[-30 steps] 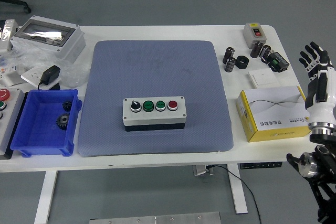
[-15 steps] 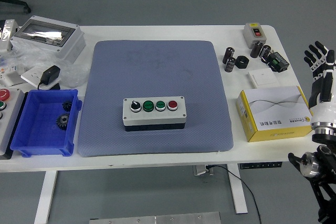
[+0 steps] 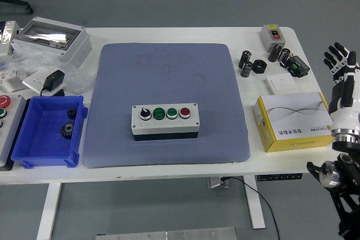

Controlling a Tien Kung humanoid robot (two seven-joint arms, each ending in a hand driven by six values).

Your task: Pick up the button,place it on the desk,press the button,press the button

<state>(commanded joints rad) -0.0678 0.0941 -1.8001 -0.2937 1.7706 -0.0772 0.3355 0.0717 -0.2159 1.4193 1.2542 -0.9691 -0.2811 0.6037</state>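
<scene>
A grey button box [image 3: 165,120] sits on the blue mat [image 3: 169,77], near its front middle. Its top carries a black selector knob, two green buttons and a red button [image 3: 185,112]. My right hand [image 3: 340,60] is raised off the table's right edge, fingers spread and holding nothing, far to the right of the box. My left hand is out of view.
A yellow carton [image 3: 293,122] lies between my right hand and the mat. Small black parts and a grey switch [image 3: 273,35] fill the back right corner. A blue bin [image 3: 48,131] with gears and a grey enclosure [image 3: 50,39] stand at the left.
My right hand drifted slightly right and down, then edged back left a little. The button box has not moved.
</scene>
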